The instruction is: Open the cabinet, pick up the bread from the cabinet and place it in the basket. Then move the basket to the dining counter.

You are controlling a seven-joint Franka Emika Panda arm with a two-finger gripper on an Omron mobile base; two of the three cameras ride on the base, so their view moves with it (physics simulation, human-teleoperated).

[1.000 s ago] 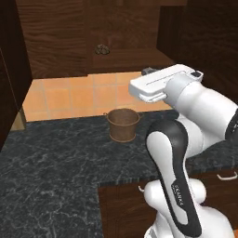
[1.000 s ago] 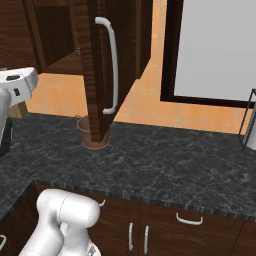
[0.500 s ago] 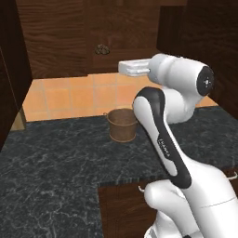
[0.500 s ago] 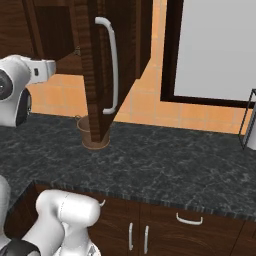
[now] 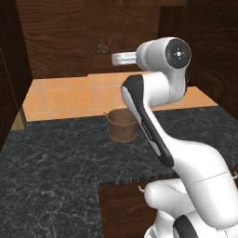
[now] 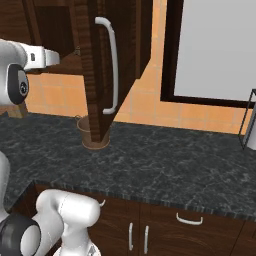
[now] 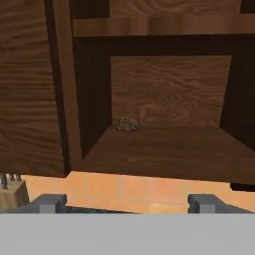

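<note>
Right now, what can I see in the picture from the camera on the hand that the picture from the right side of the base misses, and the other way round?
The hand view looks into the open cabinet, where the small bread lies at the back of the wooden shelf, and its open jaws stand wide apart. The right base view has the basket on the black countertop, the door's silver handle and the low drawers. Both share the dark wooden cabinet and the orange tiled wall.

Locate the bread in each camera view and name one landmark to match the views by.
Left base view: the bread lies upper centre, on the cabinet shelf, left of the arm's hand.
Right base view: I cannot find it; the open cabinet door stands in front of the shelf.
Hand view: centre-left, at the shelf's back.
Shared landmark: the wooden shelf.
</note>
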